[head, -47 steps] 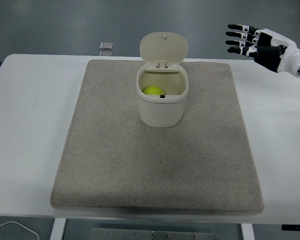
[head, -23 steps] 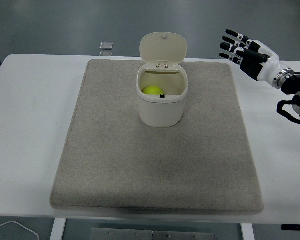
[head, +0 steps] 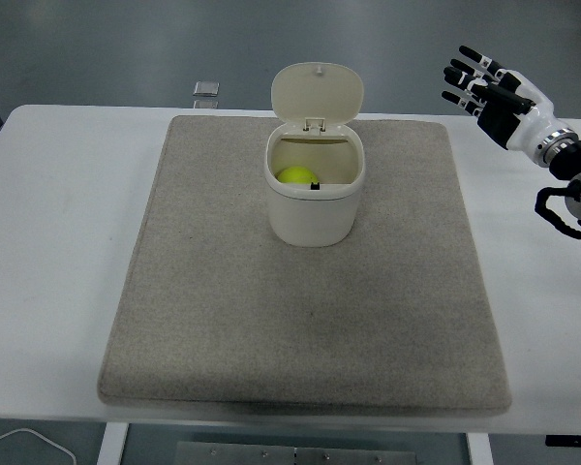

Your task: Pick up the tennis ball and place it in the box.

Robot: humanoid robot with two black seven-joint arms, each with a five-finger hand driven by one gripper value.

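A yellow-green tennis ball lies inside the cream box, which stands upright on the mat's far middle with its hinged lid flipped up at the back. My right hand hovers at the far right, above the table's back edge and well apart from the box. Its fingers are spread and hold nothing. The left arm does not show.
A large grey-beige mat covers most of the white table. A small grey square object lies at the table's far edge, left of the box. A white cable shows below the table's near left corner.
My right hand dropped and came in toward the table, then turned its spread fingers upward and drew back slightly to the right. The ball and box stayed still.
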